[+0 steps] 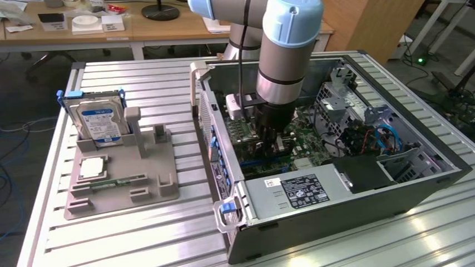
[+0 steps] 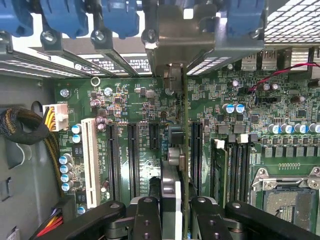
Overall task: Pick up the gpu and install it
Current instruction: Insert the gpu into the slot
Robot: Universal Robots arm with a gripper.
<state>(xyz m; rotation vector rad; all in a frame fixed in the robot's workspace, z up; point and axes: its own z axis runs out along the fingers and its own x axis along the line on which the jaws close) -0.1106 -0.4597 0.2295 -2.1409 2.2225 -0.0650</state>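
Fingers (image 2: 150, 220) closed on the gpu (image 2: 185, 150), gripping the card's upper edge between the two black pads. Wrist view shows the card edge-on: thin green board running from between the fingers up to its silvery end bracket (image 2: 172, 45), which sits at the case's rear slot openings, among the blue slot latches (image 2: 122, 20).

Card is upright, inside the open computer case (image 1: 415, 183), standing over the motherboard (image 2: 125, 100) in line with the black expansion slots. Can't tell whether its edge connector is seated in a slot or just above it. White slot (image 2: 91, 162) and three black slots lie to one side of the card, memory slots (image 2: 235, 165) and the bare CPU socket (image 2: 287, 200) to the other.

Exterior view: arm (image 1: 286, 55) reaches straight down into the case, gripper (image 1: 268, 142) low over the board, near the case's middle. Power supply (image 1: 297, 192) with its label sits at the near end of the case.

Case lies on its side on the slatted metal table (image 1: 133, 233). On the exterior view's left, well apart from the case, a grey parts holder (image 1: 122, 192) carries the hard drive (image 1: 99, 122) with blue label standing upright, a CPU (image 1: 93, 167) lying flat, and a narrow green memory stick (image 1: 119, 182) standing on its long edge next to it.
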